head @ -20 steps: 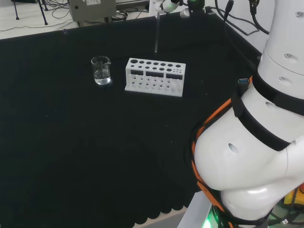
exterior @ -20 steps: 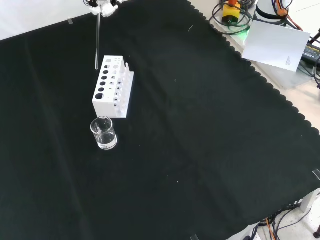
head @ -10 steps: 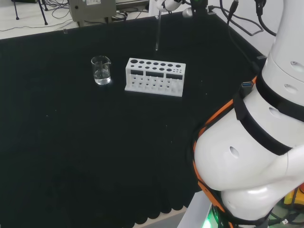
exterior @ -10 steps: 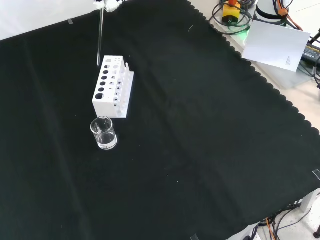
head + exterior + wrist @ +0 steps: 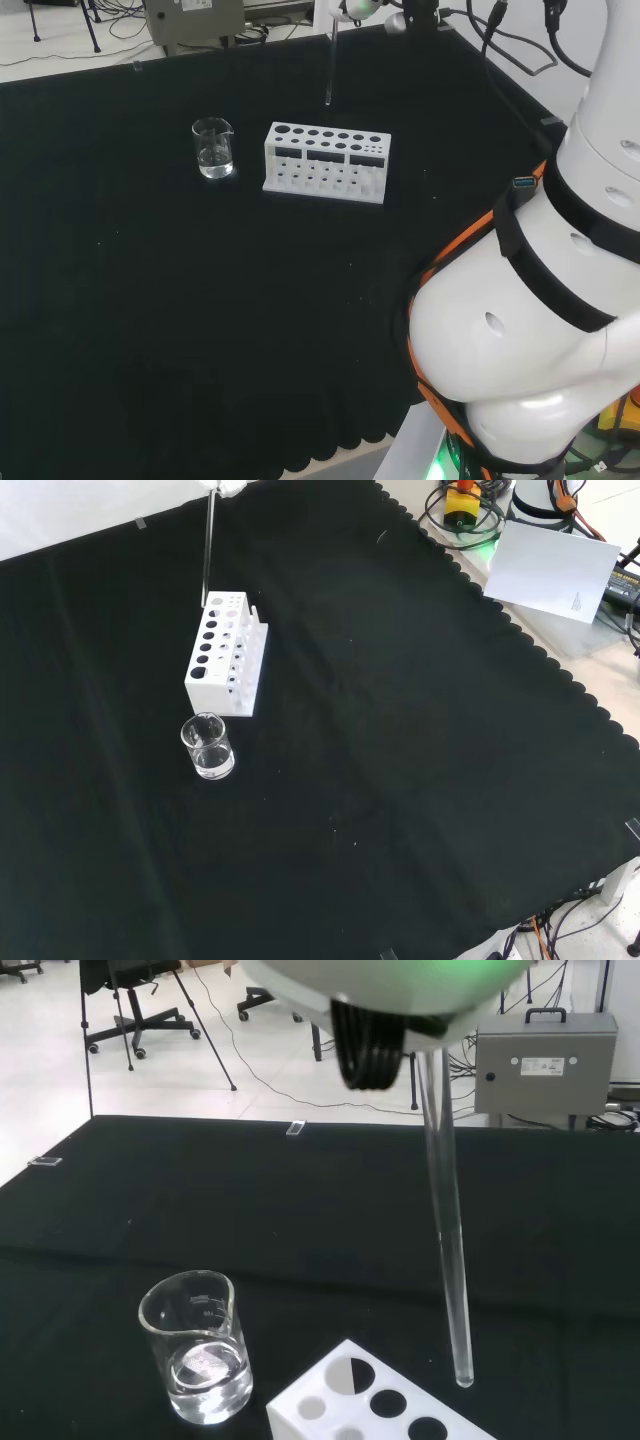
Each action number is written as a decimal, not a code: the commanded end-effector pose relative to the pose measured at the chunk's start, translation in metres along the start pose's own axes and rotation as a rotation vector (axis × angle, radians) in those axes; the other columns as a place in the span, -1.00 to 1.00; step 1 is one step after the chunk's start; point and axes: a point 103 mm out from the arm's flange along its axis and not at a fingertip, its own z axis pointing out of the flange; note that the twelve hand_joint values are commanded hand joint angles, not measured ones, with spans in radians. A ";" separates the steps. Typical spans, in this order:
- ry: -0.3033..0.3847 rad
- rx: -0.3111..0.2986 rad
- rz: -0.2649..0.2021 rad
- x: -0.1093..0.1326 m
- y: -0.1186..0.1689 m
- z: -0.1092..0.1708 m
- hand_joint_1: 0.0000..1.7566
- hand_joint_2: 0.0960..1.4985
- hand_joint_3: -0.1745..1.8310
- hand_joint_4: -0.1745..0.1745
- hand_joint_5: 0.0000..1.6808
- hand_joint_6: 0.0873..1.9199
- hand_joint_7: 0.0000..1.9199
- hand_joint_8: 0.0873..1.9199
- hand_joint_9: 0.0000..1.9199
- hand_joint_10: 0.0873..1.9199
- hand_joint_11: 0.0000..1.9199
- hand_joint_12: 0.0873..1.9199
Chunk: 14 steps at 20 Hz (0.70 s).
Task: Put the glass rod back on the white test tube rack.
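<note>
Hanging upright from the hand point(image 5: 352, 6), whose grip is cropped and cannot be judged, the glass rod point(image 5: 444, 1220) is hovering above the white test tube rack point(image 5: 326, 161), risking striking the rack top between holes if misaligned.

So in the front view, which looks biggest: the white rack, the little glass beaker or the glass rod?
1. White rack, clearly the bulkiest.
2. Beaker, the next biggest.
3. Glass rod, the smallest: nearly as long as the rack, but very thin.
</note>
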 end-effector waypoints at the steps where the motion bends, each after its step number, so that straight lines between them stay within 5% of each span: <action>1: 0.014 0.035 -0.007 0.003 0.003 0.015 0.50 -0.18 -0.10 -1.00 0.41 -0.47 0.25 0.12 0.79 -0.15 0.78 -0.14; 14: 0.037 0.045 -0.015 0.002 0.002 0.028 0.50 -0.18 -0.10 -1.00 0.41 -0.47 0.26 0.12 0.79 -0.15 0.78 -0.13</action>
